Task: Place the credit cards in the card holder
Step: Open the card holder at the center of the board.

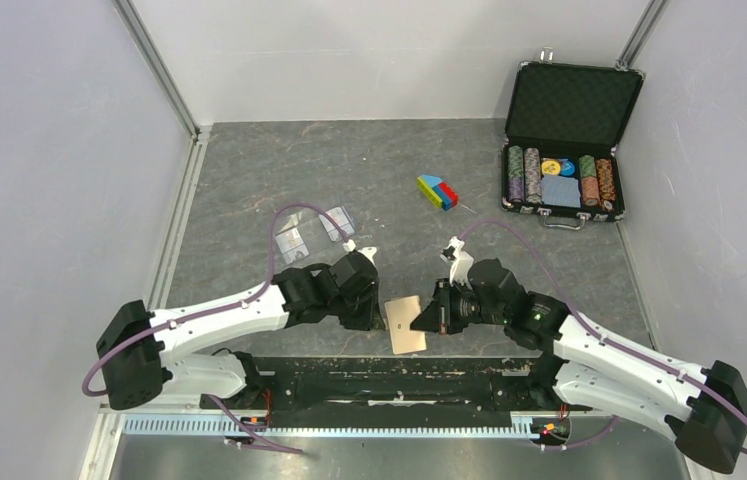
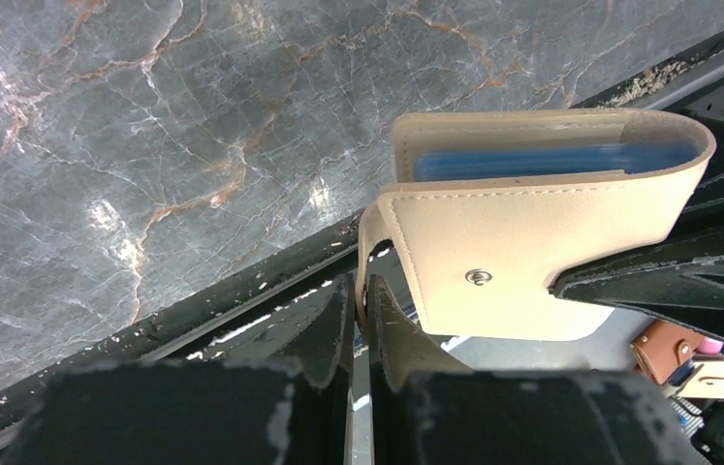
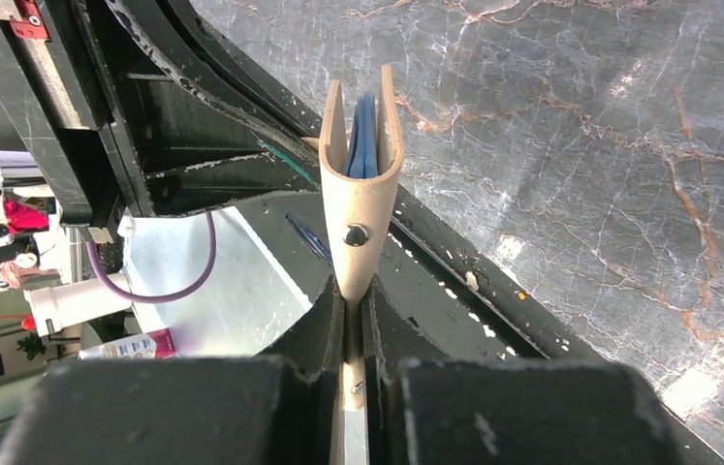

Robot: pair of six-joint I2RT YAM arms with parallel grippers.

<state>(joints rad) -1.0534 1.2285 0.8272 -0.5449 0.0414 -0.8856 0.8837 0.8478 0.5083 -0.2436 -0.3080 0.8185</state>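
I am seeing the black poker-chip case (image 1: 574, 100) standing open at the far right corner of the grey marbled bench (image 1: 249, 170), with chip stacks (image 1: 524, 175) and a blue card deck (image 1: 561, 190) inside it. A small multicoloured block (image 1: 437, 191) is lying near the middle of the bench, well apart from both arms. Nothing is lying between the two arms other than what they are gripping. The left arm's purple cable (image 1: 279, 225) is arching up over the spot where the two credit cards (image 1: 294, 240) are lying. They are flat on the bench, side by side, the second one (image 1: 337, 222) just right of the first, beyond the left wrist and touched by neither arm.

The card holder (image 1: 406, 323) is sitting between the two arms at the near edge of the bench, just short of the black rail (image 1: 379, 385) there. It is not touching the surface. My left fingers (image 2: 324, 329) are standing narrow, pinching the tan flap edge that is curling down from the holder's corner. The snap stud (image 2: 477, 277) is facing this camera just beyond the fingertips. My right fingers (image 3: 324, 325) are clamping tight on the holder's opposite end. From that wrist I am looking at it edge-on, its two tan covers spreading into a slim V with the blue pocket panels (image 3: 365, 136) showing between them.
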